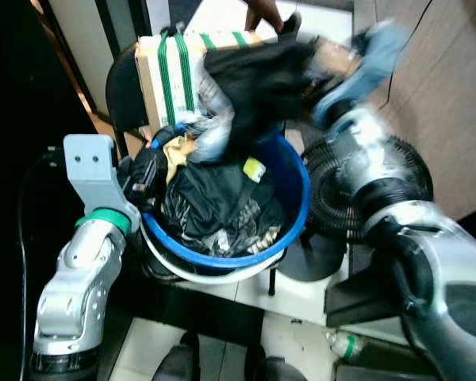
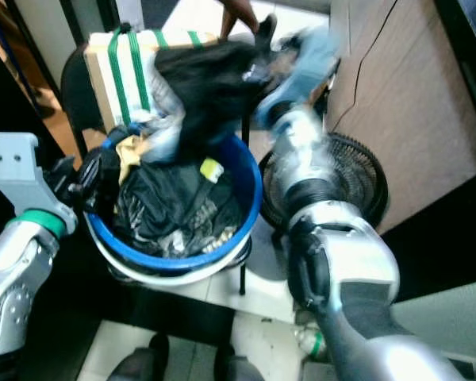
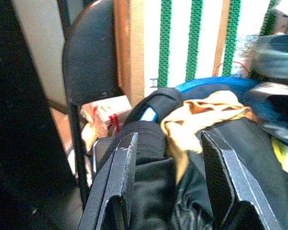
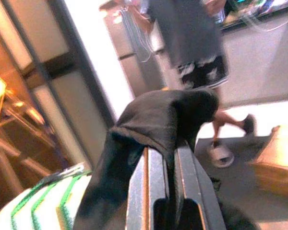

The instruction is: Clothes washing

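From the left eye view: a blue bucket [image 1: 289,208] heaped with clothes, mostly a dark crumpled garment [image 1: 214,202], plus a yellow cloth [image 1: 177,156] at the rim nearest the left gripper [image 1: 143,181] and a small yellow-green item [image 1: 255,168] toward the far side; under the bucket, a white rim [image 1: 214,277]. Raised above the bucket, blurred, a black garment [image 1: 258,79] hanging from the right gripper [image 1: 321,67]. Behind the bucket, a cardboard box [image 1: 168,71] with green straps resting on a dark chair [image 1: 123,87]; to the right of the bucket, a black fan [image 1: 341,190] on the floor. From the right eye view: same layout, with the left gripper at the bucket's left edge, touching the dark clothes there. From the left wrist view: two black fingers [image 3: 120,177] spread apart, straddling a fold of dark fabric beside the yellow cloth, not clamped on it; box and chair just beyond. From the right wrist view: fingers [image 4: 153,187] pressed close together, clenched on the black garment draped over their tips; farther off, a person [image 4: 192,43] in dark shorts standing on a pale floor.
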Controlling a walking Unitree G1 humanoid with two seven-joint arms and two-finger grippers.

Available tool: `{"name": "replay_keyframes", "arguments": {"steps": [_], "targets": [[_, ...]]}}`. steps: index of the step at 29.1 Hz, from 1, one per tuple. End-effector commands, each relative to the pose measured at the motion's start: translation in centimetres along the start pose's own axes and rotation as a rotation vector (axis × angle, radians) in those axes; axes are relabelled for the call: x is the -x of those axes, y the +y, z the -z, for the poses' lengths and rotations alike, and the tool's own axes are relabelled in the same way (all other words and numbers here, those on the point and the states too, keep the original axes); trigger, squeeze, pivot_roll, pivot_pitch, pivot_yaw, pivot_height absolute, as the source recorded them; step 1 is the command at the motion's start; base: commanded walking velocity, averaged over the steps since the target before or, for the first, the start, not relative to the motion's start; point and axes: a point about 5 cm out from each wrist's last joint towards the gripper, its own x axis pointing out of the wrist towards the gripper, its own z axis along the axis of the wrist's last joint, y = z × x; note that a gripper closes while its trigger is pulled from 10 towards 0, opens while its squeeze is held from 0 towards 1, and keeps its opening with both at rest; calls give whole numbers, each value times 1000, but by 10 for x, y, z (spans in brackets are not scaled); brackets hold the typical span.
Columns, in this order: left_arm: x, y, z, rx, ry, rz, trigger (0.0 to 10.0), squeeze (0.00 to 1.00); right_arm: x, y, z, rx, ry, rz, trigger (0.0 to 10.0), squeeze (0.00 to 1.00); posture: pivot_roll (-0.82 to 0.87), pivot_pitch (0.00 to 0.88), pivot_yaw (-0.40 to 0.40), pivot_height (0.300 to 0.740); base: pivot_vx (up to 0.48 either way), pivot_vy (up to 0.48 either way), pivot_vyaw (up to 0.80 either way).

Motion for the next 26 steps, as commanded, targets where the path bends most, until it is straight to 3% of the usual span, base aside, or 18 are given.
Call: {"name": "replay_keyframes", "arguments": {"steps": [1,3,4,5,9,11,13,14,15,16,17,18,20,22,25,26], "targets": [[0,1,4,-9,4,-6,10000,0,-3,-3,-12,0,-51,29,0,0,42,174,16,740,0,0,0],[-6,2,1,-14,-16,-11,10000,0,-14,-14,-83,76,-271,87,0,0,40,149,13,740,0,0,0],[-6,2,1,-14,-16,-11,10000,0,-14,-14,-83,76,-271,87,0,0,40,149,13,740,0,0,0],[-8,2,-1,-14,-26,-14,10000,0,-15,-16,-114,98,-371,93,0,0,40,142,12,740,0,0,0],[-10,4,-2,-12,-35,-21,10000,0,-15,-12,-137,135,-431,29,0,0,36,123,8,740,0,0,0],[-10,3,-2,-9,-39,-24,10000,0,-11,-14,-117,150,-379,-3,0,0,37,118,5,740,0,0,0],[-10,3,-2,-9,-39,-24,10000,0,-11,-14,-117,150,-379,-3,0,0,37,118,5,740,0,0,0],[-10,1,-2,-7,-40,-23,10000,0,-8,-16,-102,151,-340,-4,0,0,39,113,3,740,0,0,0],[-10,1,-2,-7,-40,-23,10000,0,-8,-16,-102,151,-340,-4,0,0,39,113,3,740,0,0,0],[-10,0,-1,-5,-42,-22,10000,0,-1,-20,-78,137,-287,-1,0,0,39,113,3,740,0,0,0],[-10,0,-1,-5,-42,-22,10000,0,-1,-20,-78,137,-287,-1,0,0,39,113,3,740,0,0,0],[-9,-1,-1,-4,-43,-21,10000,0,9,-21,-54,118,-240,2,0,0,44,106,-5,740,0,0,0],[-9,-1,-1,-4,-43,-21,10000,0,9,-21,-54,118,-240,2,0,0,44,106,-5,740,0,0,0],[-5,-1,3,-2,-34,-30,10000,0,37,-18,-4,84,-133,-2,0,0,48,98,-8,740,0,0,0],[-5,-1,3,-2,-34,-30,10000,0,37,-18,-4,84,-133,-2,0,0,48,98,-8,740,0,0,0],[-4,1,5,0,-29,-42,10000,0,51,-15,14,93,-89,-10,0,0,54,89,-16,740,0,0,0]]}}
